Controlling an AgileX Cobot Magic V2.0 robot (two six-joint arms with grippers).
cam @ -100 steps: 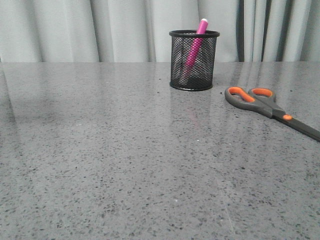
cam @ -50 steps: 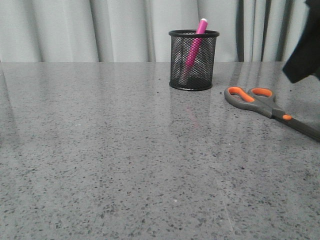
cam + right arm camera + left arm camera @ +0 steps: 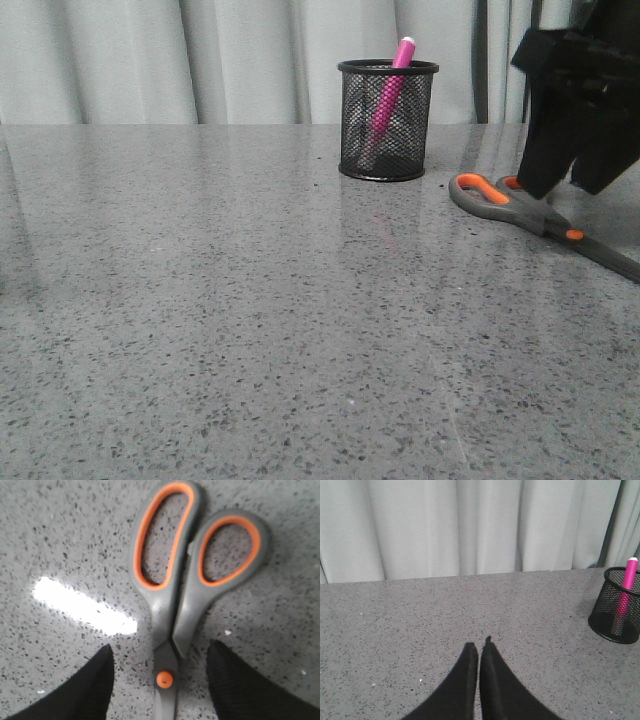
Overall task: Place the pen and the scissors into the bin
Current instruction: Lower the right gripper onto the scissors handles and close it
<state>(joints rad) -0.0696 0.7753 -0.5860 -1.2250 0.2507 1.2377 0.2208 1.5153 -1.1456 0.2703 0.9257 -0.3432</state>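
Scissors (image 3: 172,605) flat on table (image 3: 250,320), right of bin (image 3: 387,120) | right gripper (image 3: 160,680) above, jaws apart straddling pivot, blades' long axis running between | left gripper (image 3: 479,652) jaws together, well apart

We see the right gripper (image 3: 572,185) covering part of one loop of the scissors (image 3: 520,205), whose blade tips run off the frame; mesh veils the lower part of the pen (image 3: 388,95) inside the bin (image 3: 387,125).
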